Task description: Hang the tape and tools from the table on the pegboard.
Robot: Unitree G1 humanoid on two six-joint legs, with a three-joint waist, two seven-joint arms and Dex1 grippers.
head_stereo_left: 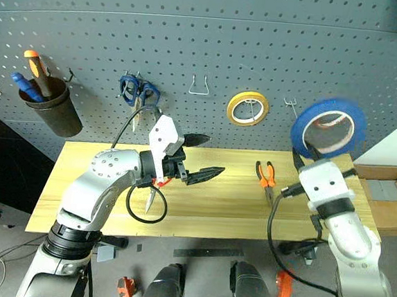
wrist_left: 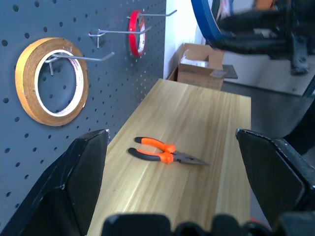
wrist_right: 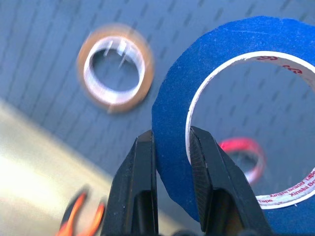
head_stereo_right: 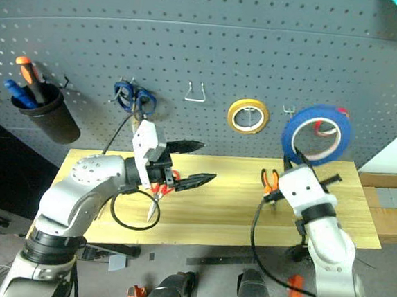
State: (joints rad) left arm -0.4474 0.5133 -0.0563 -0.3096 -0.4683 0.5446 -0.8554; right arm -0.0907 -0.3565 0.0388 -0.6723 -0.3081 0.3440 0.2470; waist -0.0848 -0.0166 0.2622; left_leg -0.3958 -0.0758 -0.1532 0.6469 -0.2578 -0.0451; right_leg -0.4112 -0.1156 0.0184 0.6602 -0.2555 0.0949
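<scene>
Flanking blue tape (head_stereo_left: 329,125): yellow roll (head_stereo_left: 248,108), red roll (wrist_right: 241,152).

Left claw (head_stereo_left: 202,156) agape, right claw (wrist_right: 172,147) clamped

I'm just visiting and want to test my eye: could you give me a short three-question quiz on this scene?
1. True or false: the right end effector is shut on the blue tape.
2. Which lies on the table? A) pliers B) yellow tape C) blue-handled scissors
3. Fill in: the left end effector has its fingers ____.

Key: 1 true; 2 A; 3 open.
</scene>
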